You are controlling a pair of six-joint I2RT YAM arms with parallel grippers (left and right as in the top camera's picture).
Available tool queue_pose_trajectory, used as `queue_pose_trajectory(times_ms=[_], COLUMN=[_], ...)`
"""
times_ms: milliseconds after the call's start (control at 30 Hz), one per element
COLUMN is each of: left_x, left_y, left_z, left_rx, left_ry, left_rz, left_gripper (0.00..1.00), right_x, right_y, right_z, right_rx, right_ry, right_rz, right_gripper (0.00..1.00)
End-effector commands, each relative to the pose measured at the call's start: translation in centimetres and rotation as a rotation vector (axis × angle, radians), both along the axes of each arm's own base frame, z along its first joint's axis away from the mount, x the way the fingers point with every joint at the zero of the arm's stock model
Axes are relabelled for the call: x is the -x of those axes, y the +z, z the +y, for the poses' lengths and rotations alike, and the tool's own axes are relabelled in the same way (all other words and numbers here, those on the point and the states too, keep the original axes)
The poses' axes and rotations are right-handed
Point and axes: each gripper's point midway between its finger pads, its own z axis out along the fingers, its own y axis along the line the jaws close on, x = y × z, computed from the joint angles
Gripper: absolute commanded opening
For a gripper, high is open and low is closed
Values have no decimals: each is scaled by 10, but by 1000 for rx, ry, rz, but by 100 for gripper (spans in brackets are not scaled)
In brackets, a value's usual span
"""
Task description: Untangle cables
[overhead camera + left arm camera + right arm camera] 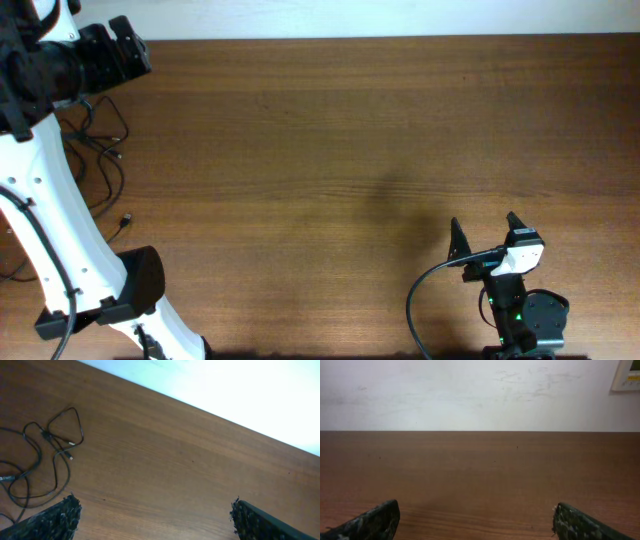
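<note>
The cables (103,152) are thin black wires lying in loose loops at the table's far left, partly hidden under my white left arm. One small plug end (125,219) lies below the loops. In the left wrist view the cables (47,455) curl at the left, with a triangular loop and small connectors. My left gripper (130,52) (152,516) is open and empty, up at the back left, apart from the cables. My right gripper (485,235) (476,520) is open and empty at the front right, far from them.
The brown wooden table (340,140) ends at its back edge against a white wall (470,395). The left arm's base (140,285) stands at the front left. The right arm's base (530,320) and its thick black cable (415,300) are at the front right.
</note>
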Motion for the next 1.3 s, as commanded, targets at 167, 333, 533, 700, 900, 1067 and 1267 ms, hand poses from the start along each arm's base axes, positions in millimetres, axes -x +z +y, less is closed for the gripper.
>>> queue_pose_trajectory(times_ms=[167,333,533,700,900,1067,1267], left_x=[-4,47,111,135,146,146,146], left_y=[-54,-122,-206,-254,-249,-248,-248], left_z=[-13,-43,-60,-59,-50,-54,-54], left_rx=[56,29,-67,-118,-198,-197,-197], left_ry=[-43,-101,-117,-94,-29,-49,-49], left_rz=[3,-114,-480,-702,-725,-732,-732], left_gripper=[99,99,99,99,99,99,99], right_x=[0,0,0,0,0,0,0], right_y=[-2,-2,-2,-2,-2,-2,-2], right_z=[-1,-1,-1,-1,-1,-1,-1], right_rx=[-3,-3,-3,-3,-3,-3,-3], right_ry=[-9,-9,-9,-9,-9,-9,-9], right_rz=[-1,-1,-1,-1,-1,-1,-1], right_gripper=[99,99,99,99,99,99,99])
